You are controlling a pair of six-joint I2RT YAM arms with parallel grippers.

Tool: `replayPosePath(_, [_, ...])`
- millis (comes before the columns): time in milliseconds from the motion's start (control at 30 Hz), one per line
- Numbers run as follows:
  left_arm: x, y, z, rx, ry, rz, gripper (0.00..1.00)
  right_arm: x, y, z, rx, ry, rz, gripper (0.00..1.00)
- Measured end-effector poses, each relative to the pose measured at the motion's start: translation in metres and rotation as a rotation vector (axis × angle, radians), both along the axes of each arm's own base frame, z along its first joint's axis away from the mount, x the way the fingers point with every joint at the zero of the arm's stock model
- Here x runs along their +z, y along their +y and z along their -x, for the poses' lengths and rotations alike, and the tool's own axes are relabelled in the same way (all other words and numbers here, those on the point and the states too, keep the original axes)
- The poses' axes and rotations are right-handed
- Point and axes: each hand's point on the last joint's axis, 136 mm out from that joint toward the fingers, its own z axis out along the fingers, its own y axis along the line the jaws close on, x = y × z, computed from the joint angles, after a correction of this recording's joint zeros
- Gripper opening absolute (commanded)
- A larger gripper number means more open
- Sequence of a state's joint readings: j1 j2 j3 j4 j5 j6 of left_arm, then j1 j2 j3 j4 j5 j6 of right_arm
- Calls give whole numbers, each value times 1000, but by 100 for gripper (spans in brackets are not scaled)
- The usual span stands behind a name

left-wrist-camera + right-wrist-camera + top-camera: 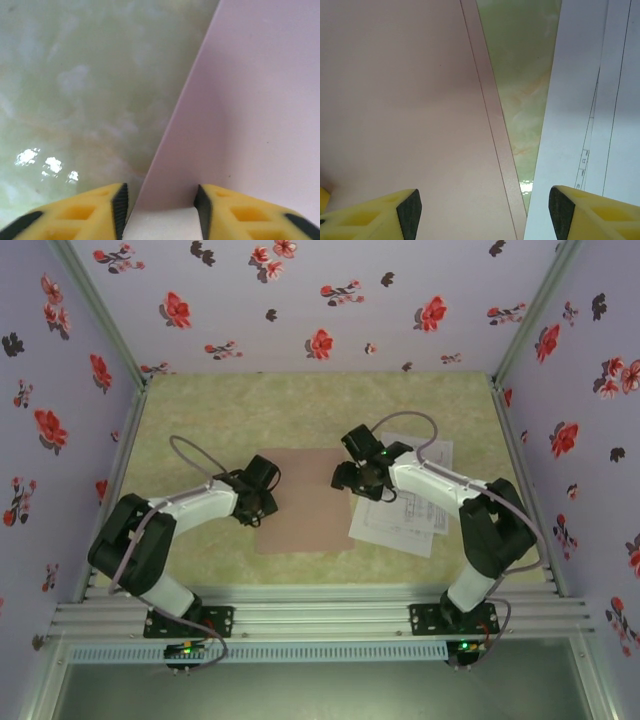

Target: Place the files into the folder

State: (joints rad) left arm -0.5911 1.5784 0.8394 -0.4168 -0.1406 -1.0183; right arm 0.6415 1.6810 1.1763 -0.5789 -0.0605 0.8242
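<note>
The pinkish-brown folder [305, 502] lies flat and closed at the table's middle. White files [408, 508] printed with line diagrams lie fanned just right of it, partly under the right arm. My left gripper [262, 490] is at the folder's left edge. In the left wrist view it [160, 212] stands open low over the folder [250, 100], whose edge runs between the fingers. My right gripper [350, 476] is over the folder's right edge. In the right wrist view it [482, 212] is wide open, spanning the folder [395, 100] and the files [580, 100].
The green marbled table [220, 420] is walled by floral panels on three sides. A metal rail [320, 618] runs along the near edge by the arm bases. A narrow strip of the table [520, 60] shows between folder and files.
</note>
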Motion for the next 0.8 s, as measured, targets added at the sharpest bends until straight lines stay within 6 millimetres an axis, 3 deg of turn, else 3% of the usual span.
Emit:
replayPosePath(133, [2, 9, -15, 36, -19, 16, 28, -3, 2, -6, -5, 11, 3, 70])
replayPosePath(267, [3, 20, -35, 52, -34, 12, 29, 1, 10, -16, -4, 4, -9, 67])
replayPosePath(433, [7, 18, -56, -38, -48, -21, 51, 1, 19, -23, -7, 14, -30, 66])
replayPosePath(533, [15, 18, -59, -74, -65, -38, 63, -3, 23, -26, -25, 31, -51, 65])
replayPosePath(633, [34, 24, -54, -71, -95, -45, 66, -9, 26, -29, -57, 53, -77, 66])
replayPosePath(800, [87, 20, -32, -74, -216, 23, 79, -22, 30, -37, -120, 90, -120, 69])
